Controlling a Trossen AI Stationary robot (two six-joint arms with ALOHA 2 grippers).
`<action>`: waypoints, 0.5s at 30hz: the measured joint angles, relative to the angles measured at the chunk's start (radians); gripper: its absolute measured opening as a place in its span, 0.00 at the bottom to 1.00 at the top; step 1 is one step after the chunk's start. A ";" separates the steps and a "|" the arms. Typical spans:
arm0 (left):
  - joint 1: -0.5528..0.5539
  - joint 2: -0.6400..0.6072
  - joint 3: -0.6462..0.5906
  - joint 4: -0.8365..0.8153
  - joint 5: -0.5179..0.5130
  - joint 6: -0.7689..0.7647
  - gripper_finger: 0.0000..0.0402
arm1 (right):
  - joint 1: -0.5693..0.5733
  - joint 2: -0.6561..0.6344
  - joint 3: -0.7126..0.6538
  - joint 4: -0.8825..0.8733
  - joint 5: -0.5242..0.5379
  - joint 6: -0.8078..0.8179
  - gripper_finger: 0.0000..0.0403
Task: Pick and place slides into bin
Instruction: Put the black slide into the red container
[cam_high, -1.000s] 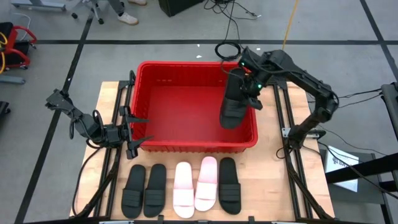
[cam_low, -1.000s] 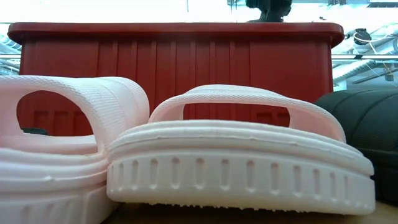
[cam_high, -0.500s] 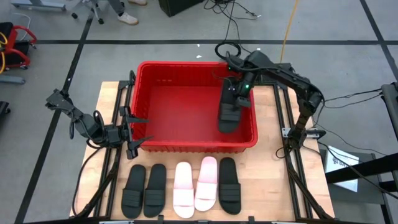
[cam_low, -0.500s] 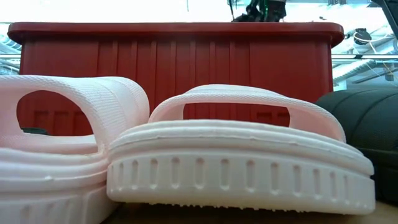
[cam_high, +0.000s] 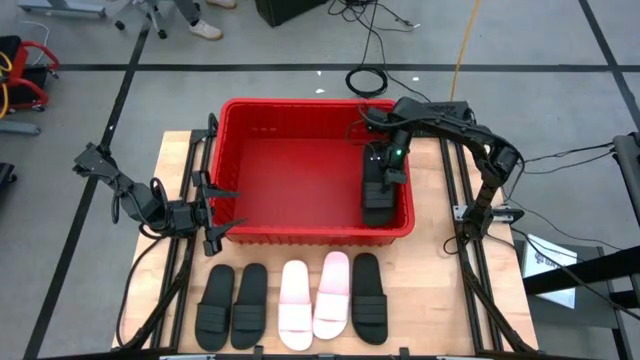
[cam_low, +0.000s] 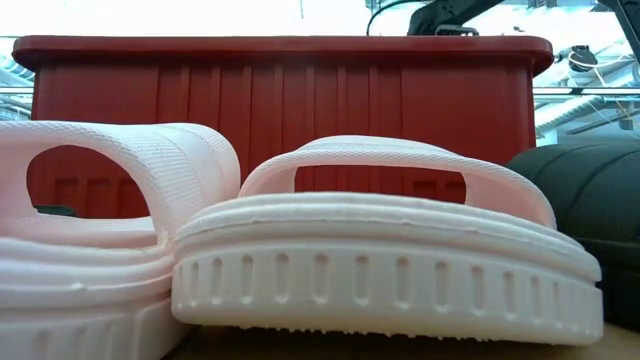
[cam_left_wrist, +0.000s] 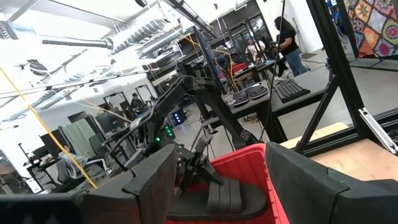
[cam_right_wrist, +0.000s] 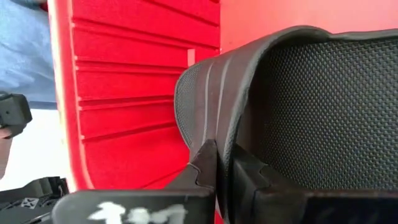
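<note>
The red bin (cam_high: 250, 165) stands at the table's middle and far side. My right gripper (cam_high: 386, 160) is down inside the bin by its right wall, shut on a black slide (cam_high: 378, 198). That slide also shows in the left wrist view (cam_left_wrist: 219, 196). Five slides lie sole-down in a row near the table's near edge: two black (cam_high: 214, 300) (cam_high: 249, 298), two white (cam_high: 296, 305) (cam_high: 331, 293) and one black (cam_high: 368, 297). My left gripper (cam_high: 215, 212) is open and empty, outside the bin's near left corner. My right gripper pinches the black slide's thin edge (cam_right_wrist: 219, 146) between its two fingers (cam_right_wrist: 205, 163), at the slide's strap. The fingers come from above, slanting down. The slide reaches from the gripper toward the bin's near wall; whether it rests on the bin's floor cannot be told.
The bin's thick rim (cam_low: 300, 45) and ribbed walls enclose my right gripper. In the low view the white slides (cam_low: 380, 250) fill the foreground in front of the bin. Black rails (cam_high: 455, 190) run along the table's left and right sides.
My right gripper has gone down into the bin with the black slide, ending closer to the bin's right and near walls. The slide sits lower in the bin than before. My right gripper stays shut on it.
</note>
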 joint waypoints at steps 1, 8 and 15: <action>0.000 0.000 0.000 0.000 0.000 0.000 0.63 | 0.000 0.000 -0.013 0.017 0.000 0.000 0.02; 0.000 0.000 0.000 0.000 0.000 0.000 0.63 | 0.000 -0.001 -0.087 0.125 0.004 0.002 0.02; 0.000 0.000 0.000 0.000 0.000 0.000 0.63 | 0.000 -0.001 -0.169 0.190 0.048 0.027 0.02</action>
